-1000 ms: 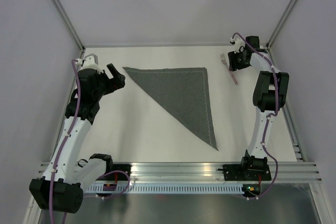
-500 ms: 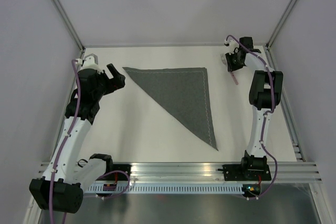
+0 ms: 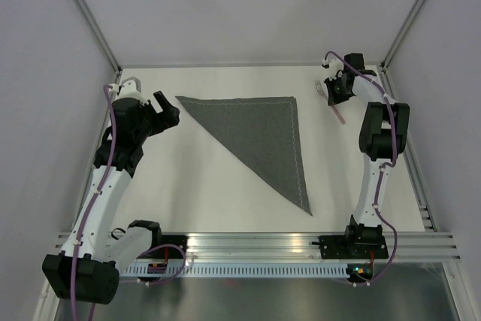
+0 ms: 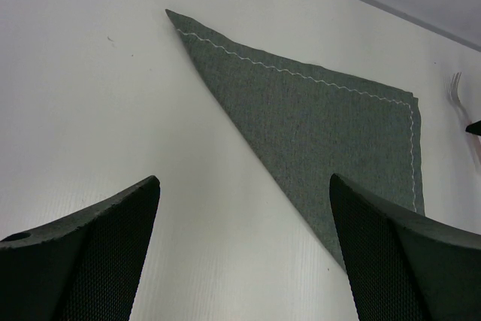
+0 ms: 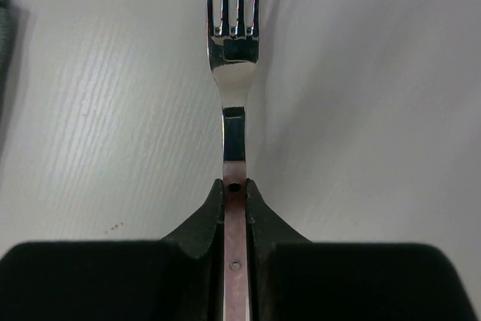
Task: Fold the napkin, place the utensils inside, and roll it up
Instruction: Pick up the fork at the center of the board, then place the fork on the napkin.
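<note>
At far left, our left hand (image 3: 166, 108) hangs with its fingers wide apart, just beside the napkin (image 3: 263, 129), which lies folded into a triangle in the middle of the table (image 3: 210, 193). At far right, our right hand (image 5: 235, 195) has just closed on the fork (image 5: 234, 58), clamping its pink handle (image 5: 234, 261). We judge the fold done and the fork ready to lift.

Top camera looks down from behind; left wrist shares its napkin (image 4: 323, 125), right wrist hugs the fork (image 5: 234, 73).
</note>
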`<move>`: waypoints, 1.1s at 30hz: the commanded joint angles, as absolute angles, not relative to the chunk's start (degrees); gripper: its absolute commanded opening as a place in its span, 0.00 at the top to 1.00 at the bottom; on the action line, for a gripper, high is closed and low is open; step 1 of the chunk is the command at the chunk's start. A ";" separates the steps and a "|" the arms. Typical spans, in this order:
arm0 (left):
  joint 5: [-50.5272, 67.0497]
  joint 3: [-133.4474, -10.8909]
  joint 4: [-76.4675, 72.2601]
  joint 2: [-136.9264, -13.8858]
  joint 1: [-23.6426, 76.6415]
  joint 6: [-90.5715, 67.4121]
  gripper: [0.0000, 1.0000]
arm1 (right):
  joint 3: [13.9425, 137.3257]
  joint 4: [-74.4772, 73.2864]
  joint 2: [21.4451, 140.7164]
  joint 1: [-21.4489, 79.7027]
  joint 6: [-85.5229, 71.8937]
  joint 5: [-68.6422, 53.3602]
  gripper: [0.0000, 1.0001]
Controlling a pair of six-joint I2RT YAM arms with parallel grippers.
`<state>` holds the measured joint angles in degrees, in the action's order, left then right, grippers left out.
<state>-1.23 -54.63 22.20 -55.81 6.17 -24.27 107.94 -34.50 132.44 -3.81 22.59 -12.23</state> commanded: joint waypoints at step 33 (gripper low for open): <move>1.49 -58.97 24.26 -53.96 5.98 -24.70 0.03 | 86.57 -27.34 111.70 41.39 0.97 -1.76 1.00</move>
<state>0.54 -56.45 23.94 -54.87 6.17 -24.27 86.28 -30.85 110.39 40.47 3.55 -5.26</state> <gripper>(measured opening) 0.972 0.132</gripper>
